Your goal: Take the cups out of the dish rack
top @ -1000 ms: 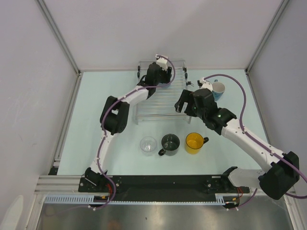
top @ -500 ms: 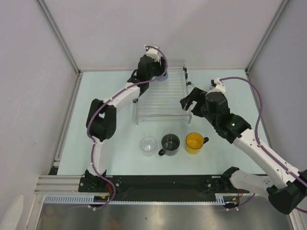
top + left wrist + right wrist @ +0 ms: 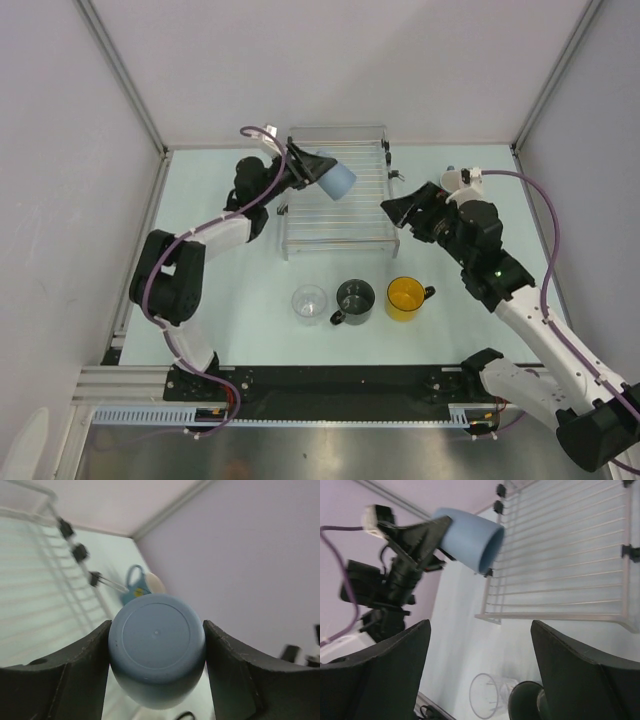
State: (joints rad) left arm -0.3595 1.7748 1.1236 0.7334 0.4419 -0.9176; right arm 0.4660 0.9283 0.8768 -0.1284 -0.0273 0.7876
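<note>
One pale blue cup [image 3: 336,179] is clamped in the left pincer [image 3: 306,166] over the dish rack [image 3: 340,222], near the far edge of the bench [image 3: 250,335]. Its long axis is level, mouth toward the right pincer [image 3: 396,212], which stands apart, empty.

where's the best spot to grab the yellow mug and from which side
Take the yellow mug by its rim, coming straight down from above: it stands upright, mouth open, so one finger can go inside the wall. Pinch on the right near the handle, since the dark grey mug stands close on its left.
</note>
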